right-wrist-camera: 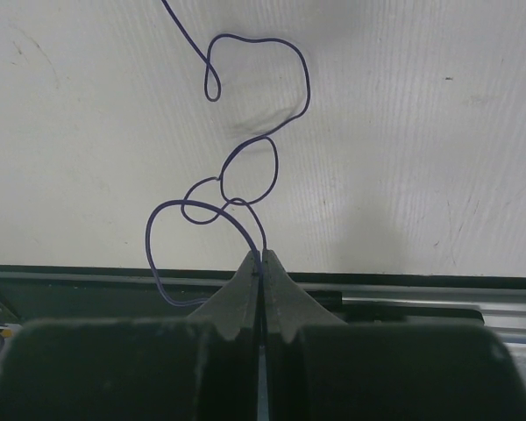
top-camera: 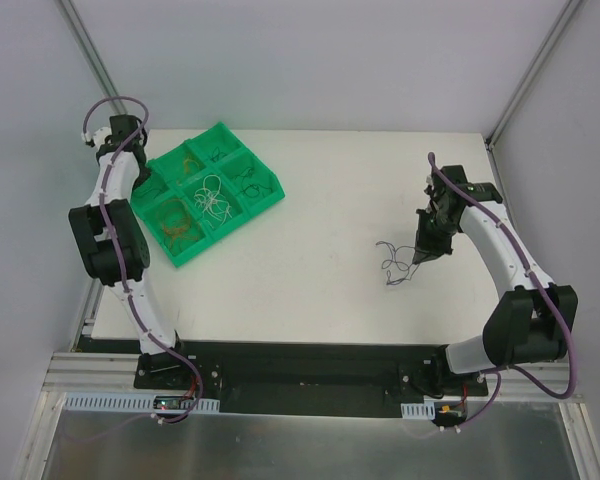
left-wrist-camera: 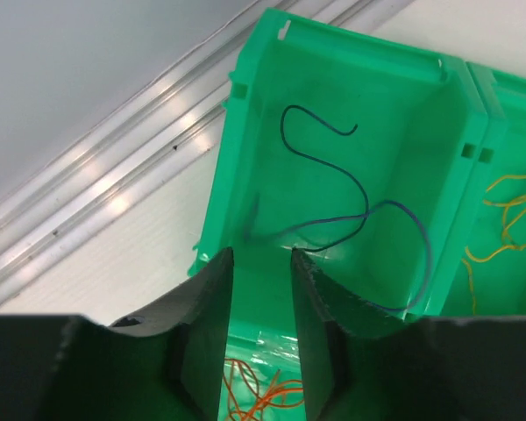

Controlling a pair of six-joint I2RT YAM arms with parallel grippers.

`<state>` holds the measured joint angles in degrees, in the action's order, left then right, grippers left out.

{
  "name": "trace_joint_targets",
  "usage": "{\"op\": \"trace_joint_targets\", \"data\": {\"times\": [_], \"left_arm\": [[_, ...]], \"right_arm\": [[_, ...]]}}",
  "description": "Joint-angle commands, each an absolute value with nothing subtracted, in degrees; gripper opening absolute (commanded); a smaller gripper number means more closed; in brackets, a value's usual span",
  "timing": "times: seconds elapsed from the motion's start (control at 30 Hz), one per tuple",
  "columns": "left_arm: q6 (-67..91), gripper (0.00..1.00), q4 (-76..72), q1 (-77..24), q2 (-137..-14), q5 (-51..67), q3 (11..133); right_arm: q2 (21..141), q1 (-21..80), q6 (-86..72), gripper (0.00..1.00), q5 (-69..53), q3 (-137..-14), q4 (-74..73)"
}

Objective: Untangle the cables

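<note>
We see right claw [right-wrist-camera: 261, 256] fully closed, pinching thin curly purple wire [right-wrist-camera: 308, 79] at fingertips; wire loops spread over white desk [right-wrist-camera: 421, 132]. We see left claw [left-wrist-camera: 261, 254] parted by narrow gap, gripping nothing, above green plastic compartment tray [left-wrist-camera: 403, 123]; dark curly wire [left-wrist-camera: 366, 189] lies in end compartment.

Plain bright green on the tray [left-wrist-camera: 245, 158] ahead of the black left gripper [left-wrist-camera: 261, 254]. Just beyond its tips, a blue-black wire [left-wrist-camera: 366, 203]; under them, orange wires [left-wrist-camera: 254, 390]; to their right, yellow wires [left-wrist-camera: 508, 206]. At the black right gripper [right-wrist-camera: 261, 256], a violet wire [right-wrist-camera: 308, 83] against a white table [right-wrist-camera: 421, 132] with faint fine ribbing.
</note>
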<state>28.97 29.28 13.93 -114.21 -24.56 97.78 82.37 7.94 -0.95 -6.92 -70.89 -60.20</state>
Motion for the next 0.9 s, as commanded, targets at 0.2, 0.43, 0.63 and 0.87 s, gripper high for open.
{"op": "trace_joint_targets", "data": {"times": [0.2,0.43,0.63,0.87], "left_arm": [[38.92,0.65,33.92,14.15,-101.71,-14.17,94.41],[37.97,0.75,34.54,4.23,-89.67,-10.47,85.71],[36.75,0.69,34.36,-8.15,-78.76,-0.11,75.34],[31.21,0.61,27.87,-20.38,-66.55,13.43,64.7]], "right_arm": [[81.3,7.82,-0.35,0.01,-10.63,-73.56,-61.26],[80.16,11.15,-0.53,0.01,-12.48,-73.65,-60.56],[79.89,18.96,-4.74,0.01,-17.3,-74.0,-57.14],[77.44,33.9,-8.0,0.01,-27.76,-79.09,-43.97]]}}
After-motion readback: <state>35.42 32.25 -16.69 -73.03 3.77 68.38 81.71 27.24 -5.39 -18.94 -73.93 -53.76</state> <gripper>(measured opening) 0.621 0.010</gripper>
